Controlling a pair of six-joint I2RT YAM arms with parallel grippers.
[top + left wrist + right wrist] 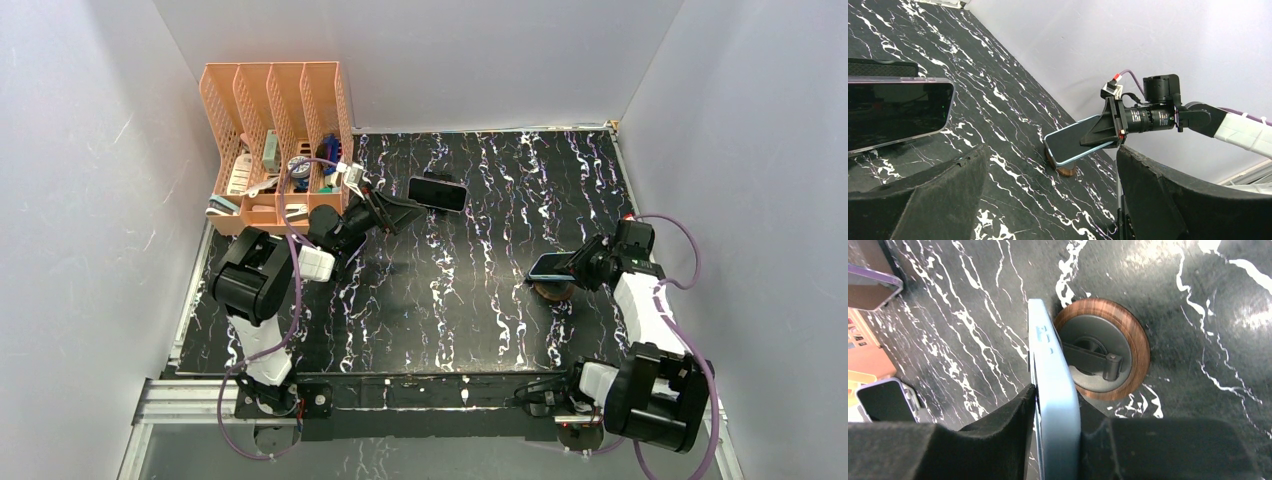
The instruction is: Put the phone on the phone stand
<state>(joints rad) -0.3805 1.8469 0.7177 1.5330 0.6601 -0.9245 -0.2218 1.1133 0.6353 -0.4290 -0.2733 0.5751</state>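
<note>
Fingers of the right arm [998, 435] are clamping the blue-cased phone [1053, 390], holding it tilted over the round wooden phone stand [1135, 340] on the tabletop [480, 300]; contact with the stand cannot be told. Fingers of the left arm [938, 200] are standing apart, facing a second phone [893, 107].

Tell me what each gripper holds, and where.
Right gripper pinches the blue phone by its flat faces at one end, over the stand. Left gripper is open, holding nothing.

Black-and-white left arm [252, 278] and right arm [640, 308] carry purple cables [694, 262].
</note>
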